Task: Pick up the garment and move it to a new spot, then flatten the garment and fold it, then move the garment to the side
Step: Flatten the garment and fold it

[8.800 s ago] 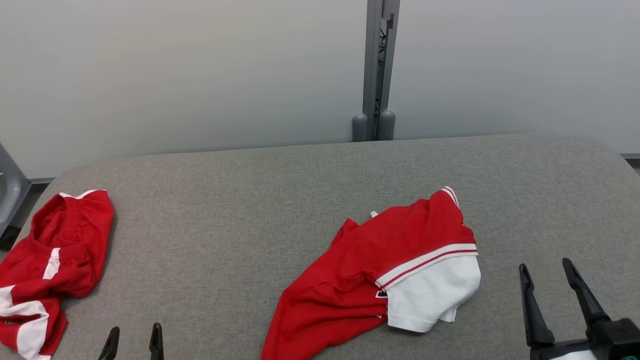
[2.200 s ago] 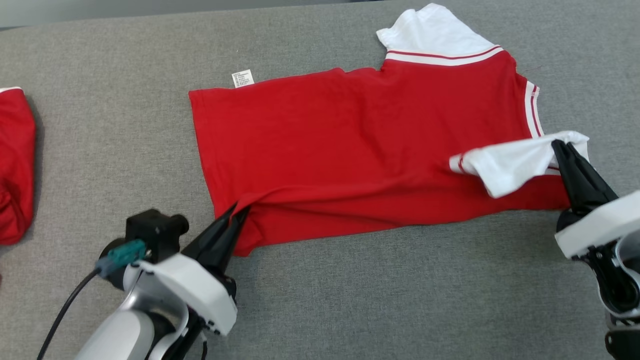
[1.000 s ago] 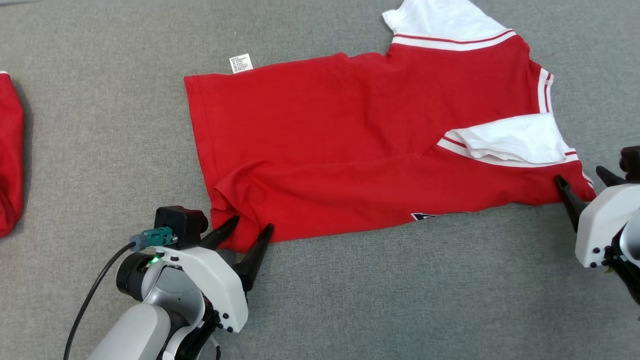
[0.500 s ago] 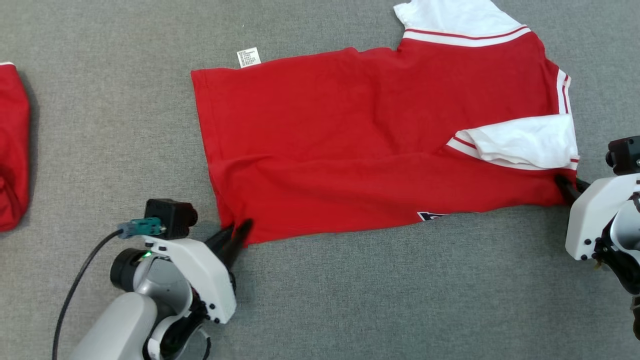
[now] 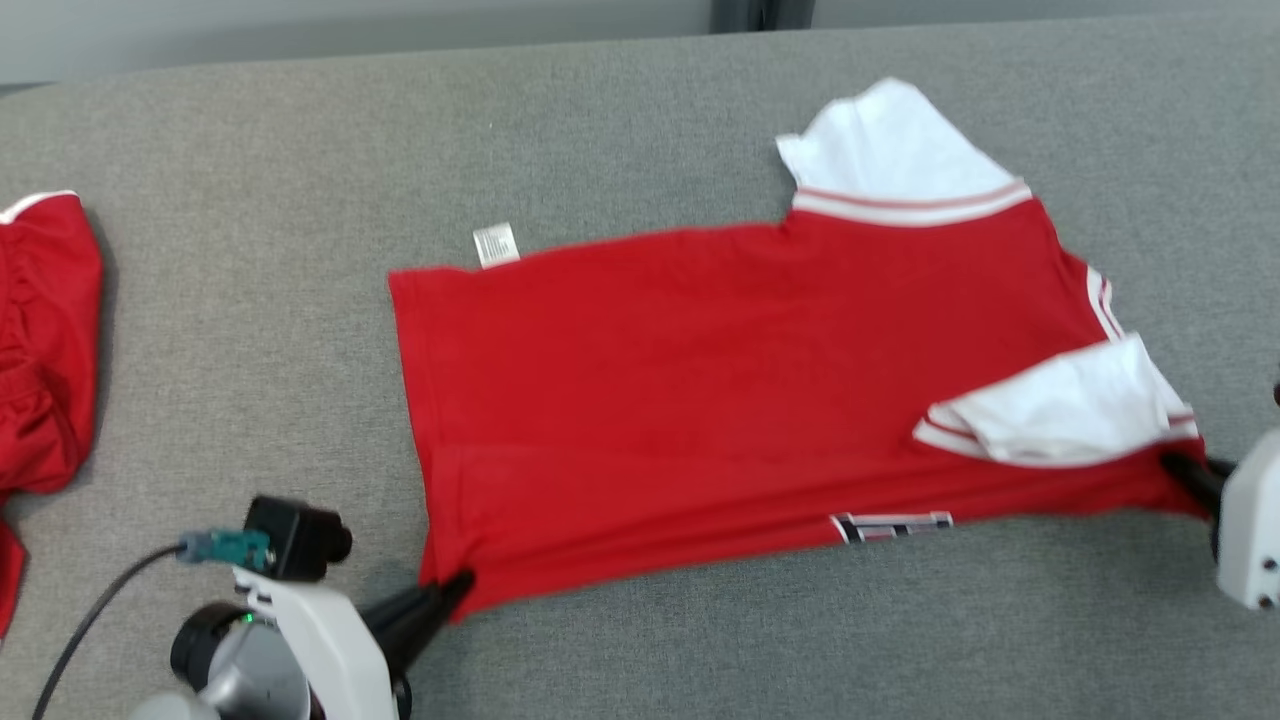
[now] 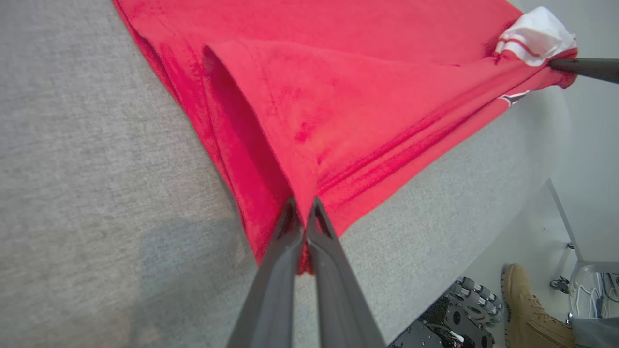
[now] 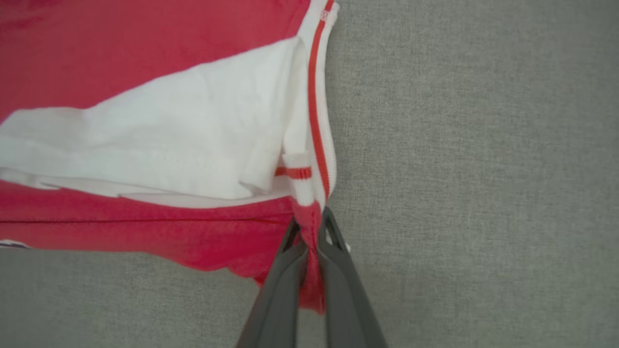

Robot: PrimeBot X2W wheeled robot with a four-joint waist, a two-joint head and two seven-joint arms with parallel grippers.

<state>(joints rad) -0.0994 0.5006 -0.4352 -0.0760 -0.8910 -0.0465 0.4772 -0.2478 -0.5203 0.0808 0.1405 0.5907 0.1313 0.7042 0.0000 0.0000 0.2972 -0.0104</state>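
The garment [image 5: 720,400], a red shirt with white sleeves, lies spread on the grey table [image 5: 700,650], hem to the left and collar end to the right. My left gripper [image 5: 455,585] is shut on the garment's near hem corner, seen close in the left wrist view [image 6: 303,212]. My right gripper [image 5: 1170,468] is shut on the near shoulder corner just below the folded-in white sleeve [image 5: 1060,410]; in the right wrist view [image 7: 309,227] red cloth is pinched between the fingers. The near edge is lifted and stretched between both grippers. A white label [image 5: 496,245] sticks out at the far hem.
Another red and white garment [image 5: 40,350] lies bunched at the table's left edge. A grey wall and a post [image 5: 760,12] stand behind the table. In the left wrist view a person's tan boot [image 6: 532,309] and a wheeled base show on the floor beyond the table edge.
Both grippers have closed from open onto the garment's near corners. The near edge has gone taut and lifted. The head camera has tilted up, so the whole scene sits lower in view.
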